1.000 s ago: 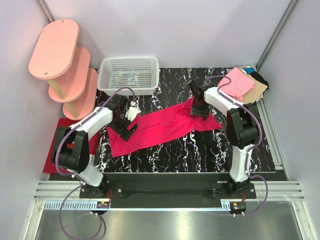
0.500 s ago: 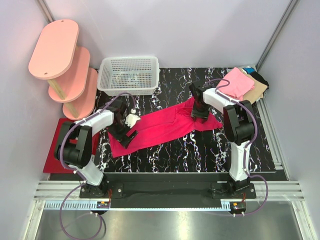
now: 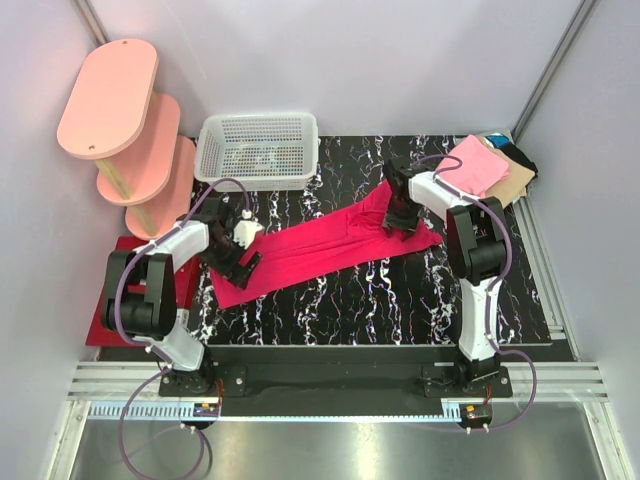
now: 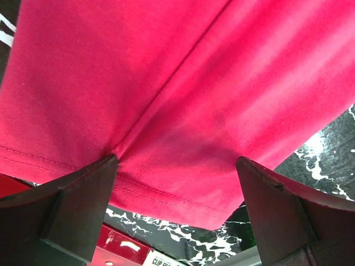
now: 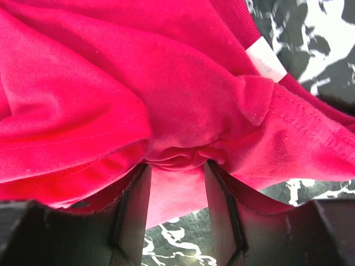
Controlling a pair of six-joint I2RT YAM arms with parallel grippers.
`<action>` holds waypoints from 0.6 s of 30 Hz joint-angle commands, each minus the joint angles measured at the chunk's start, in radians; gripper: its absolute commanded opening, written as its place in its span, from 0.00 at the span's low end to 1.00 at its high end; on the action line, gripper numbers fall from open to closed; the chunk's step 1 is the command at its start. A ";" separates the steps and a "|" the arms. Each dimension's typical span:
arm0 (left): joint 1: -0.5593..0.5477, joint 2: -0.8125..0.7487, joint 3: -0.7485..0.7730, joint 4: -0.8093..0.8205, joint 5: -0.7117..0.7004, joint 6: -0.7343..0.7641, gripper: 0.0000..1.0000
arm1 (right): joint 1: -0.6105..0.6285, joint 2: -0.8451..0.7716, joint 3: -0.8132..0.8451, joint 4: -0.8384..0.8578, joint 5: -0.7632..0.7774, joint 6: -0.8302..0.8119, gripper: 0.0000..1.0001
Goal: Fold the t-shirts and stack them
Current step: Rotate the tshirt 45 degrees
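At centre-left of the overhead view, the left pincer [image 3: 243, 252] hangs spread wide over the lower-left hem of the magenta-red t-shirt [image 3: 320, 250]. Its wrist view shows the hem and a lengthwise crease lying between the two parted fingers, with nothing pinched. A second ago this pincer stood a little further right along the cloth. It has since slid toward the hem end, and the arm's elbow has swung to the left.

Toward the upper right, the right pincer [image 3: 401, 213] is pressed onto a bunched fold of the same shirt near the collar. Its wrist view shows the gathered cloth between the fingers and the white neck label [image 5: 265, 62] just beyond. It has come down slightly toward the cloth, and the shirt still lies as a long band running from lower left to upper right across the marbled tabletop [image 3: 400, 300].

The fold itself seems not yet begun. The left side probably has to take the hem next.

Further out, a folded light pink t-shirt [image 3: 478, 165] tops a pile with tan [image 3: 517, 182] and black/teal [image 3: 516, 153] ones at the upper right corner. A white mesh basket [image 3: 255, 180] sits at upper centre, apart from the shirt.
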 commanded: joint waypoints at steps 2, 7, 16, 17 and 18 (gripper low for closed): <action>0.020 -0.039 -0.071 -0.063 0.025 0.007 0.99 | -0.029 0.077 0.030 0.031 0.057 -0.004 0.49; 0.009 -0.113 -0.069 -0.122 0.094 -0.005 0.99 | -0.031 0.031 0.022 0.021 0.108 -0.004 0.49; -0.008 -0.145 -0.003 -0.181 0.105 -0.011 0.99 | -0.022 -0.089 0.174 -0.011 -0.151 0.006 0.55; -0.008 -0.147 0.003 -0.184 0.093 -0.011 0.99 | -0.017 -0.080 0.197 -0.011 -0.204 0.018 0.55; -0.008 -0.148 0.007 -0.185 0.083 -0.010 0.99 | -0.017 -0.076 0.209 -0.008 -0.240 0.023 0.54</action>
